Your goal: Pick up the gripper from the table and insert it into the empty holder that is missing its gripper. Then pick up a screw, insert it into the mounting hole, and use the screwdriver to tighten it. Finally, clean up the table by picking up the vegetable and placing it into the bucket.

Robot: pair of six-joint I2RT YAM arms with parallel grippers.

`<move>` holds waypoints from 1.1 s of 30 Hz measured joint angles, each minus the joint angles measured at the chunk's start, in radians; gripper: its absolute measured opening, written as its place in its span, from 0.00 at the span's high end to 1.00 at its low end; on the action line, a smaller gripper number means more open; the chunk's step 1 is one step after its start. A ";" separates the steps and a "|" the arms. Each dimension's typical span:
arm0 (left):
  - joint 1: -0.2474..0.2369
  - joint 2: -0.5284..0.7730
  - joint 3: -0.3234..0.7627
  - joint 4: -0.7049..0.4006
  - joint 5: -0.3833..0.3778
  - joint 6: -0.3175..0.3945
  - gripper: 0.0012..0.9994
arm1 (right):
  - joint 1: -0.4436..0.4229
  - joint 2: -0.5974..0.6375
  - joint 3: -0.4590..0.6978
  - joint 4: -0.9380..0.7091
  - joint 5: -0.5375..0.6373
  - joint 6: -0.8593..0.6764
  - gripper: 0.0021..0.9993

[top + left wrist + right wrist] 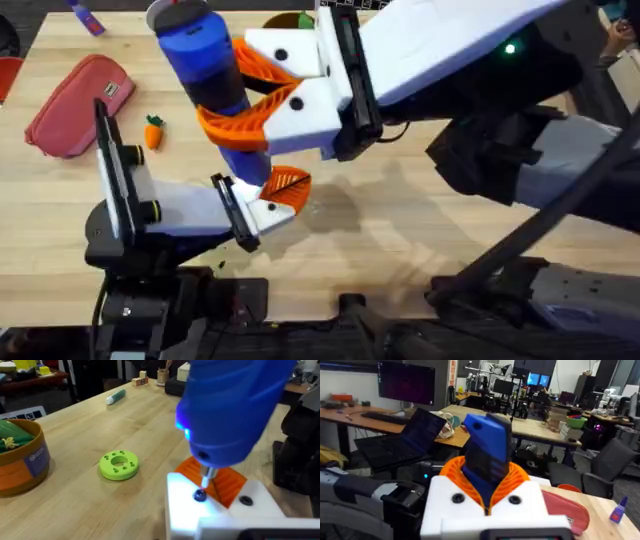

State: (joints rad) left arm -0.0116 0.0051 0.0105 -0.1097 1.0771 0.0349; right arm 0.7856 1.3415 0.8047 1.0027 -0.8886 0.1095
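Right hand (225,95), white with orange ribbed pads, clamped around the blue screwdriver (195,45). Holds it close to upright above the bench (400,240), silver bit pointing down (a blue light glows low on its body). Bit tip resting on a small dark screw (200,495), seated in the top face of the white holder (182,507).

Just behind the screw, an orange gripper finger (230,482) sitting in that holder, touching the white plastic. A second dark hole beside it on the same white block.

Holder belonging to the left hand (280,190), low over the middle of the bench, directly under the screwdriver. Apart or together for this hand: cannot tell.

Farther out, toward the left side of the bench in the overhead view, the toy carrot (153,132) with its green top, lying on the wood just beside a red pouch (75,105), close to the left hand.

In the left wrist view, a lime-green ring (119,465) flat on the bench, between the holder and the orange-brown bucket (20,467). Blue patch on the bucket's side, something green and yellow inside. Beyond the ring, near the far edge, a teal marker (115,396) lying on its side.
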 joint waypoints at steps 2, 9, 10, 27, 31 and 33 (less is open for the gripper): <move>0.000 0.000 0.000 0.000 0.000 0.000 0.99 | 0.000 0.003 0.000 0.000 0.000 -0.006 0.98; 0.000 0.000 0.000 0.000 0.000 0.000 0.99 | 0.005 0.019 0.000 0.016 0.000 -0.010 0.98; 0.000 0.000 0.000 0.000 0.000 0.000 0.99 | 0.006 0.022 0.000 0.016 0.000 -0.010 0.98; 0.000 0.000 0.000 0.000 0.000 0.000 0.99 | 0.005 0.027 0.000 0.029 0.000 -0.013 0.98; 0.000 0.000 0.000 0.000 0.000 0.000 0.99 | 0.005 0.027 0.000 0.030 -0.013 -0.013 0.98; 0.000 0.000 0.000 0.000 0.000 0.000 0.99 | 0.005 0.027 0.000 0.030 -0.018 -0.013 0.98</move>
State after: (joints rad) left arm -0.0116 0.0051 0.0105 -0.1095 1.0771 0.0349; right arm 0.7910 1.3682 0.8047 1.0325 -0.9071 0.0967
